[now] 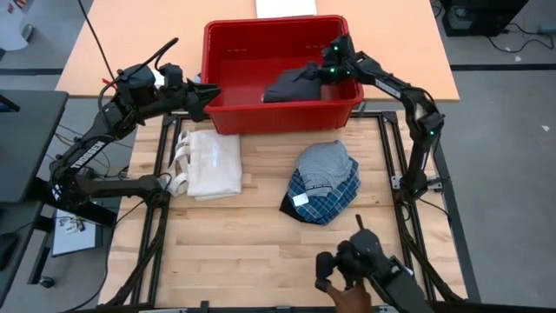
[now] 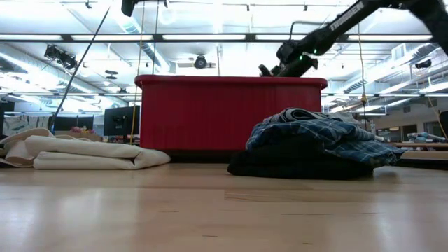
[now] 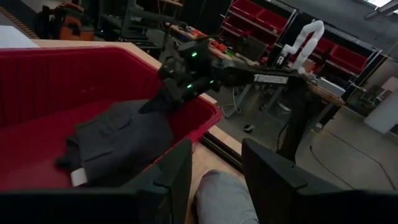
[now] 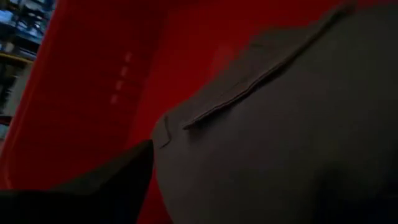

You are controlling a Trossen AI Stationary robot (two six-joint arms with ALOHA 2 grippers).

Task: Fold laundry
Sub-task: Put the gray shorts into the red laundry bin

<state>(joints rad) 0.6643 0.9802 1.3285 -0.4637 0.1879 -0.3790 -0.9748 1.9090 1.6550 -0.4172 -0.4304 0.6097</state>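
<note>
A dark grey garment lies bunched on the floor of a red bin at the table's far side. My right gripper reaches down into the bin onto the garment's right end, fingers apart. My left gripper hovers mostly closed at the bin's left wall, touching nothing. A blue-and-white plaid garment with grey lining lies heaped on the table in front of the bin. A plain black garment lies under the plaid one. My right gripper comes from above, slanting from the table's right, onto the raised right end of the grey garment. The cloth fills the space beside one finger and hides the other. The garment rests on the bin floor.
A folded cream cloth lies on the table's left part. The red bin's walls stand high around the garment. A dark device sits at the near edge. Bare wood shows across the near-left table.
</note>
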